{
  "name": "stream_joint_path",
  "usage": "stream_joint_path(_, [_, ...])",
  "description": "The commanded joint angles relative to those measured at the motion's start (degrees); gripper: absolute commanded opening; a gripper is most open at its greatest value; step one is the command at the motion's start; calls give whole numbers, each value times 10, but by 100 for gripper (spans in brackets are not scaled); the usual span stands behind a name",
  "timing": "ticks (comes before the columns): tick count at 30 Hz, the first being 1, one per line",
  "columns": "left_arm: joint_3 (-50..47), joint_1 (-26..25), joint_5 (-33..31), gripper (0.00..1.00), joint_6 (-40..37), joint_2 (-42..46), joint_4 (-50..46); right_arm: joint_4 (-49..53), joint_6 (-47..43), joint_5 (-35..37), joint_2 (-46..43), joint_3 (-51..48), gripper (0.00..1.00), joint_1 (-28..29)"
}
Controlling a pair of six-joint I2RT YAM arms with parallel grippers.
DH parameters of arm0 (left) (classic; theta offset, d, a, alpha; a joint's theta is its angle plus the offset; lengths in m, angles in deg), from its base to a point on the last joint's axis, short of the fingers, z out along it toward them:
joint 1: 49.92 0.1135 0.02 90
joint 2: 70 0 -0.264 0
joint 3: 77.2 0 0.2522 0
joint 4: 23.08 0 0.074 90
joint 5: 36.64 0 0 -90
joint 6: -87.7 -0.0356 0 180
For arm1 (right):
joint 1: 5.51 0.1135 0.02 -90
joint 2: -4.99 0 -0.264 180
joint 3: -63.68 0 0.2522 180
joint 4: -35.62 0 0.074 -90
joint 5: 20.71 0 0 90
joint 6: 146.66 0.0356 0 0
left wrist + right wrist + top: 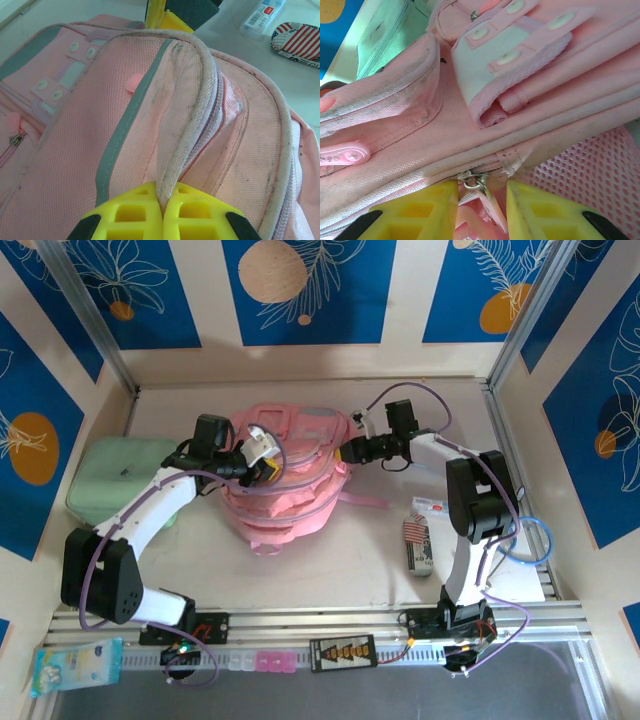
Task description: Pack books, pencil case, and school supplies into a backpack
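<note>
The pink backpack (290, 502) lies in the middle of the table. My left gripper (262, 462) is shut on the pale piping of its upper rim (192, 120), which is pinched between the yellow fingertips of that gripper (163, 192). My right gripper (345, 450) is at the backpack's right side. Its jaws (481, 192) stand apart, with the metal zipper slider (472, 179) and its pink pull tab lying loose between them. School supplies lie to the right: a flag-print pencil case and a white oblong with a red mark (430, 506) (262, 17). The books are out of view.
A mint-green soft case (120, 475) lies to the left of the backpack, under my left arm. A blue tissue pack (75, 665) sits on the rail at the near left. Walls close in the table at the back and both sides.
</note>
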Motion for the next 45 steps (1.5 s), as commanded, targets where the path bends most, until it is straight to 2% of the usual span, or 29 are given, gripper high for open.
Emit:
stream_joint_path(1, [5, 11, 21, 0, 10, 26, 51, 9, -7, -14, 11, 0, 33, 6])
stream_joint_path(5, [6, 12, 20, 0, 7, 26, 46, -18, 7, 11, 3, -20, 26, 4])
stream_joint_path(13, [11, 12, 47, 0, -6, 25, 19, -34, 8, 110, -40, -30, 13, 1])
stream_joint_path(21, [28, 13, 79, 0, -25, 10, -28, 25, -44, 193, -71, -15, 13, -6])
stream_joint_path(25, [27, 13, 72, 0, -14, 4, -16, 64, -60, 184, -76, -2, 9, -5])
stream_joint_path(29, [24, 13, 37, 0, 6, -3, 5, 98, -57, 139, -95, -3, 0, -1])
stream_joint_path(36, [31, 12, 1, 0, 33, -19, 25, 106, -39, 84, -148, -57, 0, 23])
stream_joint_path(45, [21, 8, 20, 0, 93, -42, 104, 72, 3, 92, -215, -123, 0, 85])
